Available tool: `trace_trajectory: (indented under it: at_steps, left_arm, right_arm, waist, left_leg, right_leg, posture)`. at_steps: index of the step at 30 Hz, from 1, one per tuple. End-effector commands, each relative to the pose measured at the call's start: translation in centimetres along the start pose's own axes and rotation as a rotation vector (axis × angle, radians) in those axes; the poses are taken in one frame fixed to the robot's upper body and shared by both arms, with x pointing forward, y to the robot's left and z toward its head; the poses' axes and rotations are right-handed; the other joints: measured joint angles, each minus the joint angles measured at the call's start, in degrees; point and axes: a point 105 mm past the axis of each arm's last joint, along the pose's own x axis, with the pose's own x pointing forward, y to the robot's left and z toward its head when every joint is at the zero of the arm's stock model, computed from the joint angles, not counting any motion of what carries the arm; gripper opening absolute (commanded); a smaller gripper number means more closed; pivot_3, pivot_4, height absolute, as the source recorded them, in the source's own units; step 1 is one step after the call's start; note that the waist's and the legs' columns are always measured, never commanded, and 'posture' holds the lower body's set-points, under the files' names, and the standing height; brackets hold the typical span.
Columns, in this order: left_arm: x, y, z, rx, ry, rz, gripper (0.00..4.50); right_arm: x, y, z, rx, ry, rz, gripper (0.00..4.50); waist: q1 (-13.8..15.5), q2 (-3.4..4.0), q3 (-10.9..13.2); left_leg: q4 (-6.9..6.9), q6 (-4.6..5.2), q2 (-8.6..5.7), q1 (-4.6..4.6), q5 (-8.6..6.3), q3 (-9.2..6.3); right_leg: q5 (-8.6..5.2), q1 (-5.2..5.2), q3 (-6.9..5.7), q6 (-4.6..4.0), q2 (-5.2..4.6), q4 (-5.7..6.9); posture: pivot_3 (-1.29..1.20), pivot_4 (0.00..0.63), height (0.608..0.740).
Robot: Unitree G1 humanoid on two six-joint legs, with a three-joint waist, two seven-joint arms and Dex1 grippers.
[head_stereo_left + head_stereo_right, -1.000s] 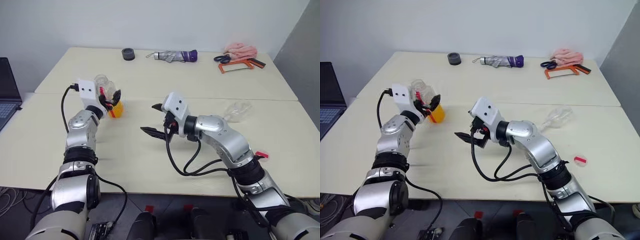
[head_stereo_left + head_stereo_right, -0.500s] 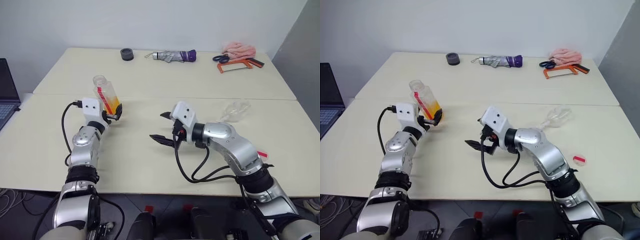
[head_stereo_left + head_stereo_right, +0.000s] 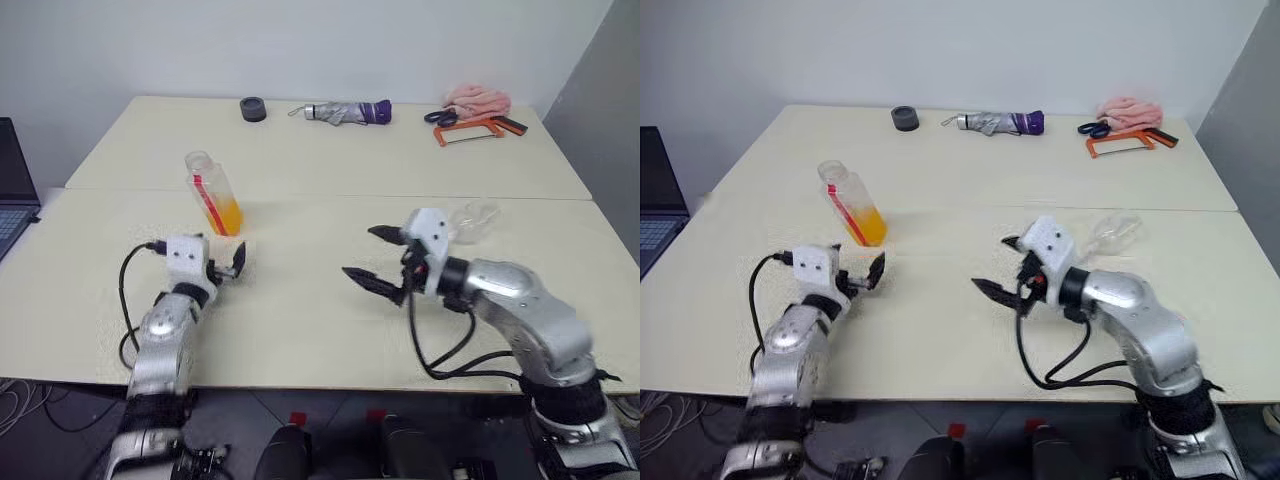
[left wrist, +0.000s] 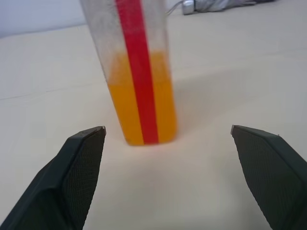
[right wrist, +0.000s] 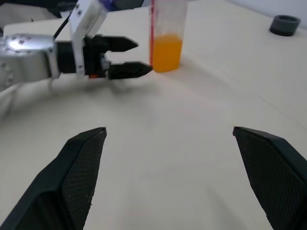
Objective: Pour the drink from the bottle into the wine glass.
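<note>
Left gripper is wide open, empty, low over the table and pointing at the bottle, just short of it and not touching. Wrist view has the bottle centred between the fingers, red strip facing the camera, so the line-up is already good.

Bottle stands near the left side of the table, apart from everything else. The drink fills roughly the lower part and the upper part is clear. I see no cap on the neck, but can't confirm it.

My read: the left hand has let go of the bottle and is backing away. To grab it again well:
- go straight in, no sideways correction needed
- pads on the flat sides at about the liquid line, not up near the neck
- close slowly, thin plastic will squash and could push liquid up
- lift vertically and keep it upright until it is over the glass

Right gripper is mid-table, jaws also fully apart, holding nothing, pointing toward the left arm and away from the glass.

Glass is the snag. It seems to lie on its side just beyond the right wrist, near the right end of the table and well apart from the bottle. It's clear against a pale top, so exact pose is hard to read. It needs standing up before any pour. I'd have the right gripper turn round, take it by the bowl or stem, set it on its foot and steady it there. Risk: it rolls when nudged.
</note>
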Motion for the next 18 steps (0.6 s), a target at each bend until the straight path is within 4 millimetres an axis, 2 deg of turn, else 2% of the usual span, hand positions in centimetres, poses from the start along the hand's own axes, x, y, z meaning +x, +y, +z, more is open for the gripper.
trace_trajectory:
  at_steps: [1,4,6,9,13,18]
  left_arm:
    - [-0.6,-2.3,2.9,0.046,-0.093,-0.130,4.48]
    - [-0.9,-4.5,3.7,0.032,-0.106,-0.287,4.48]
    - [-1.0,-5.9,4.4,0.022,-0.110,-0.413,4.48]
    - [-1.3,-8.3,6.4,0.001,-0.111,-0.697,4.48]
    - [-1.7,-9.5,7.7,0.007,-0.087,-0.902,4.48]
    - [-2.8,-11.0,8.5,0.030,-0.057,-1.091,4.48]
  right_arm:
    - [-2.7,-2.8,2.0,0.090,-0.078,-0.164,4.50]
    - [-4.9,-5.5,1.0,0.227,-0.045,-0.308,4.50]
    - [-6.1,-6.9,-0.7,0.340,0.030,-0.386,4.50]
    - [-8.0,-10.1,-3.7,0.587,0.091,-0.554,4.50]
    - [-8.2,-11.8,-4.9,0.769,0.089,-0.608,4.50]
    - [-7.3,-12.9,-5.8,0.934,0.045,-0.589,4.50]
  waist:
    - [0.4,0.00,0.0]
    - [0.9,-0.02,0.0]
    - [0.7,-0.01,0.0]
    - [0.4,-0.01,0.0]
    - [-0.1,0.13,0.0]
    - [-1.2,0.17,0.0]
  left_leg:
    - [0.00,0.01,0.00,0.00,0.00,-0.01]
    - [0.01,0.02,-0.06,0.09,0.00,-0.11]
    - [0.00,0.02,-0.07,0.16,-0.01,-0.02]
    - [-0.04,0.03,-0.03,0.22,-0.01,0.17]
    - [-0.11,0.03,-0.04,0.28,0.00,0.30]
    - [-0.23,0.04,0.02,0.33,-0.01,0.37]
  right_leg:
    - [0.00,0.01,-0.02,0.00,-0.01,0.01]
    - [0.00,0.22,-0.16,0.00,0.02,0.00]
    - [0.01,0.24,-0.08,0.01,0.23,0.01]
    - [0.00,0.25,-0.02,0.01,0.35,0.03]
    - [-0.01,0.22,0.06,-0.01,0.59,0.02]
    - [-0.04,0.19,0.13,-0.06,0.68,0.00]
  posture:
    - [0.00,0.150,0.740]
    - [0.00,0.150,0.740]
    - [0.00,0.150,0.740]
    - [0.00,0.150,0.740]
    - [0.00,0.150,0.740]
    - [0.00,0.150,0.740]
